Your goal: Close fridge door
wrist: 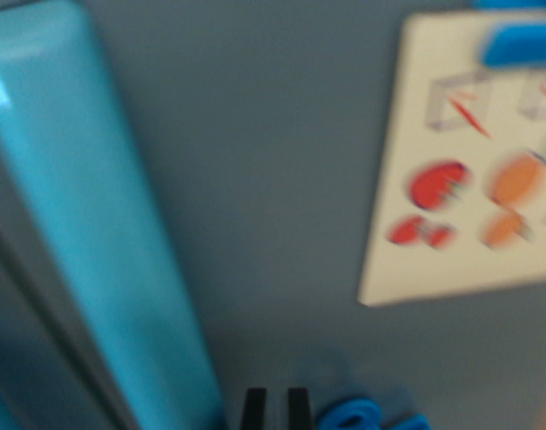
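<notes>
My only view comes from the camera on my wrist, looking out past my hand, whose two dark fingertips poke in at the bottom edge. It sits very close to a flat grey-blue fridge door, which fills the blurred frame.

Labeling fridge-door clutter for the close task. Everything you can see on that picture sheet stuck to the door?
The sheet is a pale, cream rectangle lying flat against the grey-blue door surface, at the wrist view's upper right and cut off by the right edge. It looks like paper or card. Printed on it: red and orange rounded shapes, plus boxy outlines with red marks above. A blue piece overlaps its top edge, possibly a magnet. Motion blur hides finer detail.
</notes>
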Tool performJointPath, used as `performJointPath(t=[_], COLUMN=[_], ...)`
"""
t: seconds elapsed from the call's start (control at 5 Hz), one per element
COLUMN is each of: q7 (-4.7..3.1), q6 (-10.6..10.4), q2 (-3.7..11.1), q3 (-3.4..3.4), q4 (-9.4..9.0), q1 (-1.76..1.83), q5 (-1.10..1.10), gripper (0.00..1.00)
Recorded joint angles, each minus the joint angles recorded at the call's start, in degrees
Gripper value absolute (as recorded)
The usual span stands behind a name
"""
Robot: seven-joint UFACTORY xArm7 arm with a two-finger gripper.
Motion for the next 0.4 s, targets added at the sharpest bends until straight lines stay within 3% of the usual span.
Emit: performJointPath(t=[0.2, 0.4], q7=[0.00, 0.00], q6=[0.0, 0.0], q2=[2.59, 2.59], q3=[1.35, 1.35], q4=[2.63, 2.63], q1=[0.00, 0.00], q5=[0.00, 0.00], gripper=[1.00, 1.00])
